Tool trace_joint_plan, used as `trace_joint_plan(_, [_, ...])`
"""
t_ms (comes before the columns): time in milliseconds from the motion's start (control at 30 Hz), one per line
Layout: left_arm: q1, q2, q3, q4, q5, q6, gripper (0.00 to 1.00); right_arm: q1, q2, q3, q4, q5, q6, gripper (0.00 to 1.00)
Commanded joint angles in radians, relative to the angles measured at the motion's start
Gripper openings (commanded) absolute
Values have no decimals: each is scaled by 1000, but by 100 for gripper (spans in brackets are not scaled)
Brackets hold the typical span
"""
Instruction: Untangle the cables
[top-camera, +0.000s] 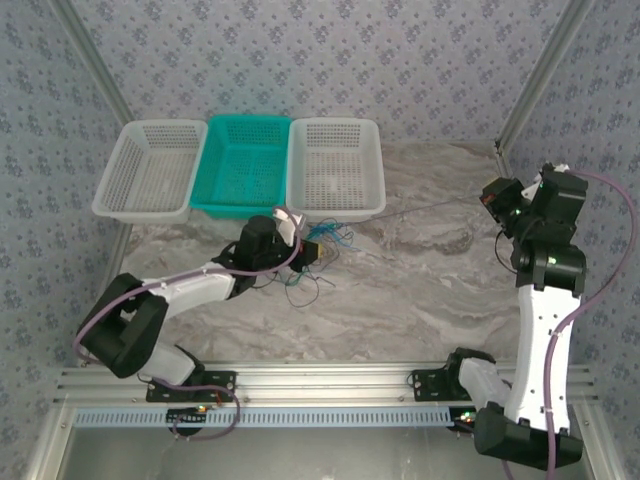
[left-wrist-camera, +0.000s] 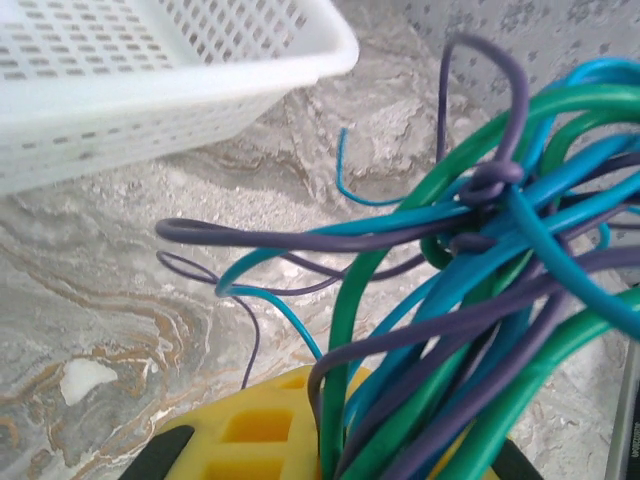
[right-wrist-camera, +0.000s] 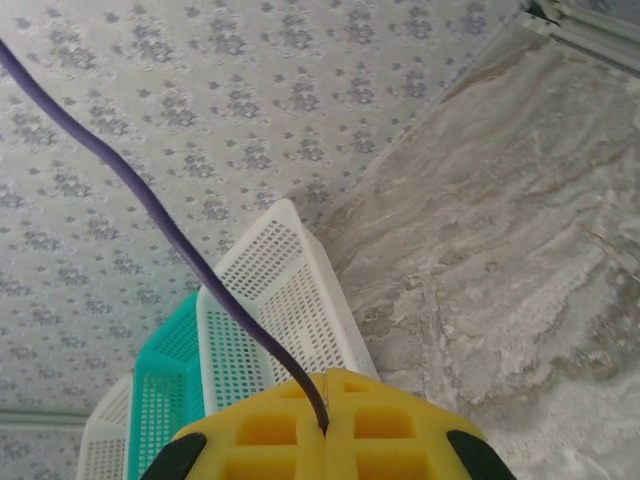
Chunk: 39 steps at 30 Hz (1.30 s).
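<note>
Left hand (left-wrist-camera: 335, 450) clamps the tangled blue, green and purple cables (left-wrist-camera: 480, 250) over the worktop (top-camera: 420, 290) near the rightmost white basket (top-camera: 336, 214), while right hand (right-wrist-camera: 325, 435) pinches one purple strand (right-wrist-camera: 150, 210), apparently stretched from that bundle.

A lab robot cell: left arm (top-camera: 180, 290) and right arm (top-camera: 540, 330) bolted to an aluminium rail (top-camera: 320, 385), patterned wall panels (top-camera: 330, 60) enclosing the marbled surface (top-camera: 420, 290).

**Papered walls, marbled table**

Pale blue-grey wallpaper with a small flower pattern covers the walls (top-camera: 330, 60). The table (top-camera: 420, 300) has a grey-and-tan marbled top. Metal posts (top-camera: 536, 85) rise at the back corners, and a metal rail (top-camera: 330, 380) edges the front. The light is even.
</note>
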Motion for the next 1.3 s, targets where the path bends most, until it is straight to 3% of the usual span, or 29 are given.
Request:
trace_joint_plan(0, [142,15,-109,-320,-224,-63,0,-134,-54,97,301,313,35,0])
trace_joint_plan(100, [142,-18,-108,-296,-186,-46,0,-93,-30,21,385,125,67,0])
trace_joint_plan(167, [134,-48,-87,-279,-144,-33,0,9,-7,-85,447,47,65,0])
trace_joint_plan(333, [72,-160,17,-376,-175,41,0,336,-24,-366,404,247,-33,0])
trace_joint_plan(500, [50,-233,80,-457,-202,89,0,431,-61,-625,427,311,46,1])
trace_joint_plan(533, [47,-240,91,-474,-207,102,0,436,-59,-656,429,305,49,11])
trace_joint_plan(667, [29,-246,130,-546,-245,160,0,441,-70,-662,409,239,-87,70])
trace_joint_plan(767, [19,-245,153,-606,-280,212,0,476,-108,-631,443,211,-227,92])
trace_joint_plan(833, [12,-244,169,-644,-301,244,0,511,-120,-620,507,174,-319,97])
trace_joint_plan(1000, [-2,-245,214,-728,-342,302,0,622,-79,-612,701,91,-530,100])
trace_joint_plan(1133, [-34,-258,238,-779,-365,331,0,723,11,-607,807,30,-868,100])
trace_joint_plan(1267, [-76,-263,275,-848,-371,384,0,739,127,-543,792,-36,-1082,90])
